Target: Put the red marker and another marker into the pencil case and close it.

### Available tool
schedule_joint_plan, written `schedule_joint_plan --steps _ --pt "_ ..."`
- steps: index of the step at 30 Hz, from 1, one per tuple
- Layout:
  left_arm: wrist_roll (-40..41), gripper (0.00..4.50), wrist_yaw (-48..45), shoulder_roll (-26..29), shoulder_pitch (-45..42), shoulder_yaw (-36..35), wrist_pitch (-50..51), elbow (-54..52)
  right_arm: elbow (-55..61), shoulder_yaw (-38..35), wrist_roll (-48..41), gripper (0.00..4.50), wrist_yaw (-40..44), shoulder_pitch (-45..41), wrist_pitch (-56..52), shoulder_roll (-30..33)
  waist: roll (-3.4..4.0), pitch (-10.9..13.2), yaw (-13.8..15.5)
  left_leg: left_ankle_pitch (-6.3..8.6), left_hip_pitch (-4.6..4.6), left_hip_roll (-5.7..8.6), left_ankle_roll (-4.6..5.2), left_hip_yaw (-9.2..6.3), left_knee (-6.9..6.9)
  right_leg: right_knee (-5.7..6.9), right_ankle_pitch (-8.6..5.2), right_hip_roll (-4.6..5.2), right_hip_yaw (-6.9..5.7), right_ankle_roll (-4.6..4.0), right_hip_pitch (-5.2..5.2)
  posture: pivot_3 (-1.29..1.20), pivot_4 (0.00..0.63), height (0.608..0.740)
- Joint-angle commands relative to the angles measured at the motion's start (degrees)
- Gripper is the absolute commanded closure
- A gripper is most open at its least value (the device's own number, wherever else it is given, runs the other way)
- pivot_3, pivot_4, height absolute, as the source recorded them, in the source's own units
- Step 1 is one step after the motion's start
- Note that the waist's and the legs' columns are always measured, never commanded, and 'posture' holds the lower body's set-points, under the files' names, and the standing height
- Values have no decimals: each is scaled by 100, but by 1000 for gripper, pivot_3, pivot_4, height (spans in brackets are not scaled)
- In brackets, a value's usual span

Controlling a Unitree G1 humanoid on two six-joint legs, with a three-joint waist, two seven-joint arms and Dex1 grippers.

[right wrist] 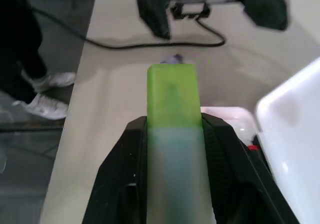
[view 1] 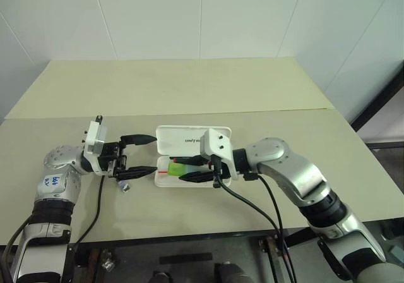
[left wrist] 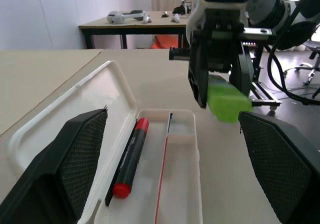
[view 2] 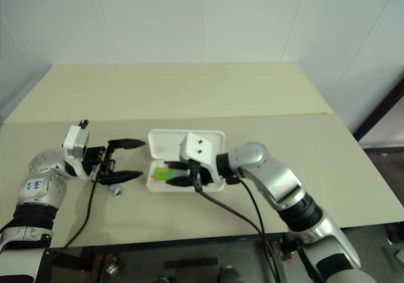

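Fingers [right wrist: 125, 174] of right gripper [view 1: 197, 169] clamped on stubby whitish highlighter with light green cap [right wrist: 173, 109], held over open flat white plastic pencil case [view 1: 165, 180] at frame centre. Slim black red-capped marker [left wrist: 129, 156] lying inside case. Left gripper [view 1: 146, 153] spread wide, empty, just left of case on beige table [view 1: 189, 87].

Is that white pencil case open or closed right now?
Open. The pencil case has its lid folded back flat on the table, and the red marker lies exposed in its tray.
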State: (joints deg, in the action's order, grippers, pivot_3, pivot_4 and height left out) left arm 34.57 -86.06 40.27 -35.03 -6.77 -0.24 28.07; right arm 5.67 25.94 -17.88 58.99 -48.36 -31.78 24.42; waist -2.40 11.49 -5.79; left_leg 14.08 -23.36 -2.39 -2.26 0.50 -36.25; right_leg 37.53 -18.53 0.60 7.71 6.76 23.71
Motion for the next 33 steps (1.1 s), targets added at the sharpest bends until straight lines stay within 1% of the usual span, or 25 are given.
schedule_joint_plan --steps 1,5,10,15,22,33 --pt "-25 0 -507 112 34 -145 -118 -18 -1052 146 428 3384 313 -506 825 -325 0 0 -3 0 0 1 0 0 0 1 0 1 -1 0 1 0 150 740" --pt "16 0 -445 112 136 -178 -90 -169 -2271 159 781 3384 503 -975 1452 -771 0 0 -14 0 0 -7 -2 -1 3 3 -1 3 -3 -2 2 0 150 740" --pt "56 0 -373 124 309 -241 -48 -383 -2919 116 1001 3384 759 -1149 1760 -1004 0 0 -23 3 -3 -18 -9 -9 9 15 -3 10 -9 -7 7 0 150 740" --pt "39 0 -283 133 448 -299 3 -543 -3044 149 1167 3384 873 -1114 1737 -1226 0 0 -59 4 -2 -24 -15 -10 6 15 -5 17 -10 -10 8 0 150 740" --pt "23 0 -229 99 476 -309 33 -643 -3225 144 1475 3384 675 -937 1673 -1532 0 0 -61 -3 6 -32 -26 -10 5 31 -9 7 -19 -20 9 0 150 740" --pt "2 0 -234 70 434 -278 33 -635 -3530 61 1741 3384 544 -896 1802 -1554 0 0 -64 -3 5 -29 -28 -12 5 29 -9 7 -18 -21 9 0 150 740"
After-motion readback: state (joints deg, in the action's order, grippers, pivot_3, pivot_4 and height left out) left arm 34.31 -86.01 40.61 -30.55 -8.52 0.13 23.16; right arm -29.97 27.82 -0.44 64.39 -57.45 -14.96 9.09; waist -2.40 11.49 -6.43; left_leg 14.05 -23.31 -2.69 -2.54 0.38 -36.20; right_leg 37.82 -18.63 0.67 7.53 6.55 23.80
